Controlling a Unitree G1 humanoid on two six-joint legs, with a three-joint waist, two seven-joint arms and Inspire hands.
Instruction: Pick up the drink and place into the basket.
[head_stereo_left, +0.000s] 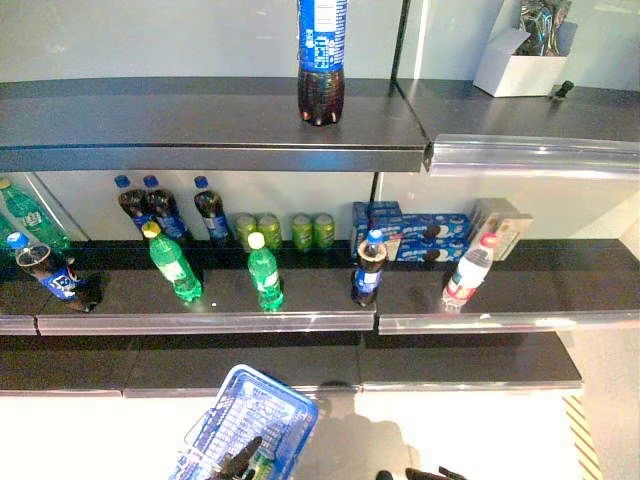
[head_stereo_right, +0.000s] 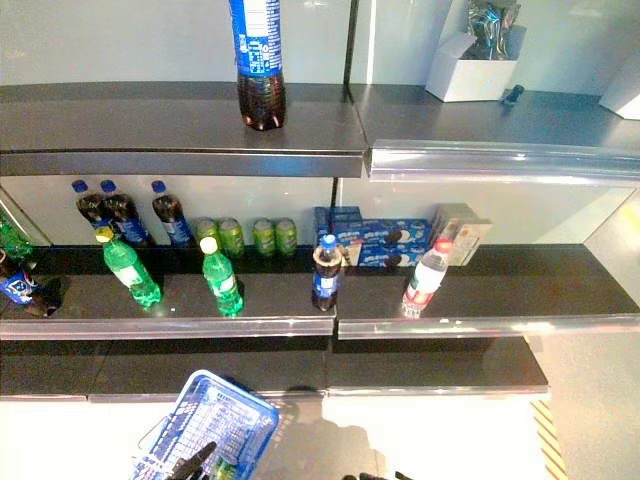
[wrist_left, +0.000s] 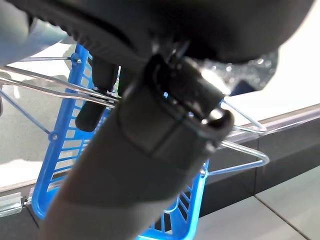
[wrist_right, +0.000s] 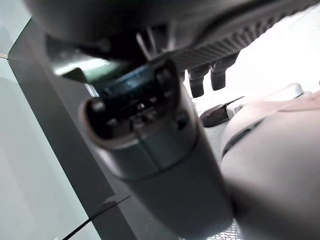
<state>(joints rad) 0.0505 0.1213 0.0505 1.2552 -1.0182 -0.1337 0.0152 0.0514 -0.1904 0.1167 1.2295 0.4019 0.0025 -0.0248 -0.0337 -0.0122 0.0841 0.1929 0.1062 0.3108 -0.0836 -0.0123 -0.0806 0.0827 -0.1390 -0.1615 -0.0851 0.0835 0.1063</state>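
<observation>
My left hand (head_stereo_left: 237, 463) is shut on the thin wire handles (wrist_left: 243, 148) of the blue basket (head_stereo_left: 235, 400), which hangs low at the left in front of the shelves. Something green (head_stereo_left: 262, 462) lies inside the basket under the hand. Drinks stand on the middle shelf: two green bottles (head_stereo_left: 265, 272), a small cola bottle (head_stereo_left: 368, 270) and a white bottle with a red cap (head_stereo_left: 468, 272). A big cola bottle (head_stereo_left: 321, 60) stands on the top shelf. My right hand (head_stereo_left: 420, 474) is low at the bottom edge, open and empty, with its fingers (wrist_right: 205, 80) relaxed.
Dark bottles (head_stereo_left: 165, 208), green cans (head_stereo_left: 285, 231) and blue boxes (head_stereo_left: 410, 232) line the back of the middle shelf. A tilted cola bottle (head_stereo_left: 48, 272) and a green bottle (head_stereo_left: 25, 215) are at the far left. A white box (head_stereo_left: 520, 65) sits on the top shelf (head_stereo_left: 200, 125).
</observation>
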